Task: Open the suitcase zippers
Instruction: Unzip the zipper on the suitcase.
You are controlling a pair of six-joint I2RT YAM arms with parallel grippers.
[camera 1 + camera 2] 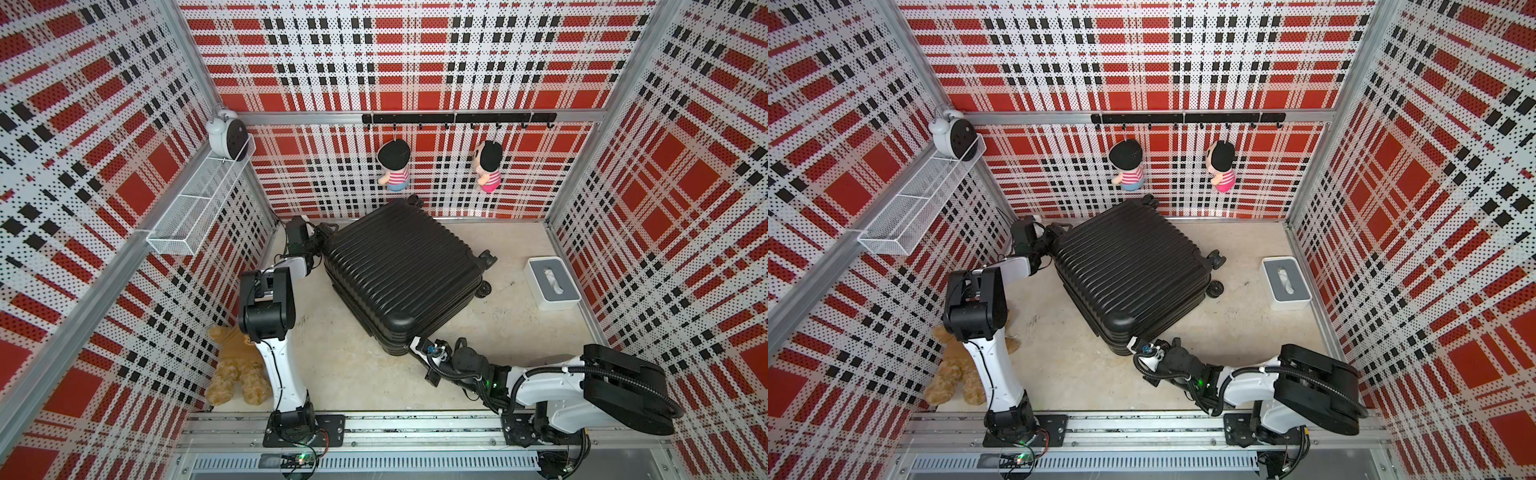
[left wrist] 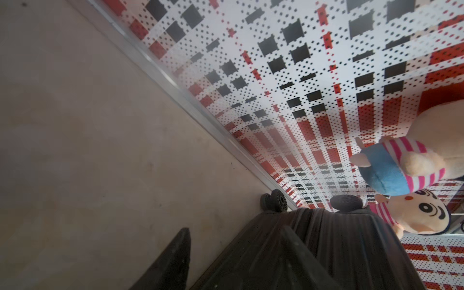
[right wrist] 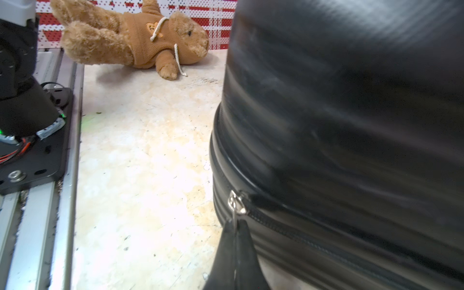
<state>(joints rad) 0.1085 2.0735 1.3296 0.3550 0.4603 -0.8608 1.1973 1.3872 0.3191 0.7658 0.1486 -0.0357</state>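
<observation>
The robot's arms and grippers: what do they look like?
The left arm and right arm are white shells with bulky black joints. A ribbed black hose loops along the right one. The left gripper and right gripper have slim black tapered fingers.

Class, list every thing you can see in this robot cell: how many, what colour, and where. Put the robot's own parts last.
suitcase: one, black, flat on the table, centre
zipper pull: one, silver, on the suitcase's near seam
box: one, white and grey, table, right of suitcase
hook rail: one, black, back wall
dolls: two, striped tops, hanging from hook rail
wire basket: one, white, left wall
alarm clock: one, white, basket's far end
teddy bear: one, brown, table's near left corner
left gripper: one, black, jaws apart at suitcase's far left corner
right gripper: one, black, shut on the zipper pull
</observation>
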